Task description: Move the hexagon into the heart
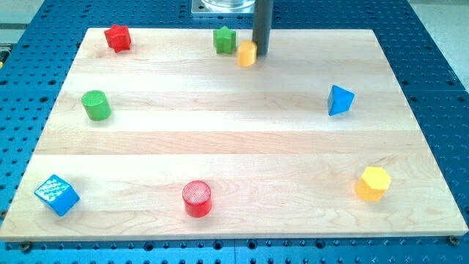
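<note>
Moving at the view's top centre, my tip point(261, 53) touches the right side of the small yellow block point(247, 53), whose shape is unclear; no fingers exist on this rod; the yellow hexagon point(373, 183) lies on the tabletop point(234, 139) at the lower right, well apart; a green block point(224, 39) sits just left.
</note>
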`<state>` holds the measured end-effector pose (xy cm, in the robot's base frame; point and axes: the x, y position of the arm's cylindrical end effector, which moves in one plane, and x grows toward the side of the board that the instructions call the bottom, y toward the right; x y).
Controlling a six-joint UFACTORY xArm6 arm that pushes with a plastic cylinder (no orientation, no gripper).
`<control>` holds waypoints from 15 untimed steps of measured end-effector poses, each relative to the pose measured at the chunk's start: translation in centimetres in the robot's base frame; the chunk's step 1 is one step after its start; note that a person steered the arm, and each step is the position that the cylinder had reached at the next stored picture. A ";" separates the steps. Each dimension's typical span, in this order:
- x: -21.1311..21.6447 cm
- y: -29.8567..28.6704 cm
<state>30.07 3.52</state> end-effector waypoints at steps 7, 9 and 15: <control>28.1 18.2; 21.5 7.8; 15.6 4.0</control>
<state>45.67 7.50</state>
